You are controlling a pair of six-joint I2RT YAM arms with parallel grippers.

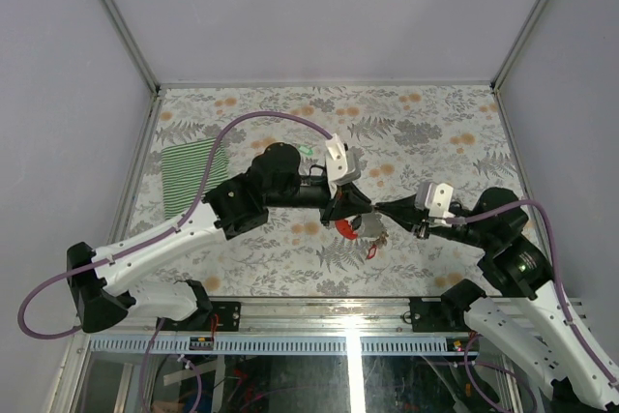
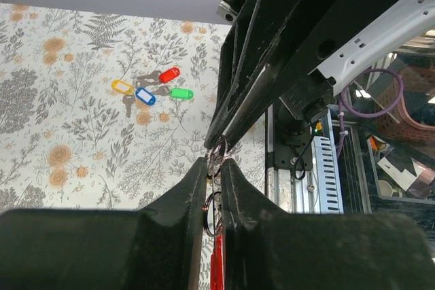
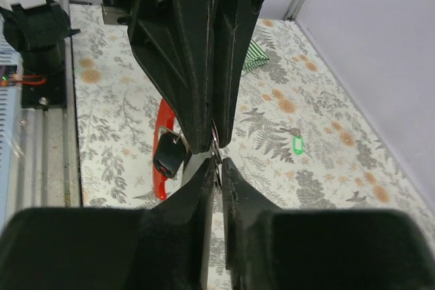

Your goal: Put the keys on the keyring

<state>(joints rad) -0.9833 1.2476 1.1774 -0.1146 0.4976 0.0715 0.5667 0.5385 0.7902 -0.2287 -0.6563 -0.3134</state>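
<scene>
Right, from above you see both arms meeting over the middle of the floral-patterned desk [image 1: 435, 132]. Your left fingers [image 1: 338, 202] and right fingers [image 1: 387, 208] come tip to tip. The grey metal keyring with its bright red oval loop [image 1: 343, 229] hangs just beneath them. The small metal keys with coloured plastic heads [image 1: 371, 247] lie on the desk just beside it, a red head nearest the arm bases. A green striped cloth [image 1: 193, 179] lies well apart, at the desk's left edge.

On your left wrist camera, the left fingers [image 2: 183, 195] are drawn narrow, pinching the keyring [image 2: 217, 156] at its wire coil. The red loop hangs between them lower down. The right fingers [image 2: 245, 100] come in from above and close on the same coil. Below on the desk, the keys [image 2: 145, 96] lie clustered together: red, yellow, blue and green heads.

On your right wrist camera, the right fingers [image 3: 194, 195] are nearly together, with the thin wire of the keyring [image 3: 160, 127] between their tips. The left fingers [image 3: 183, 66] press down from above, tip against tip. The red loop hangs to their left. One green-headed key [image 3: 297, 144] lies alone on the desk, and the cloth [image 3: 255, 56] shows behind.
</scene>
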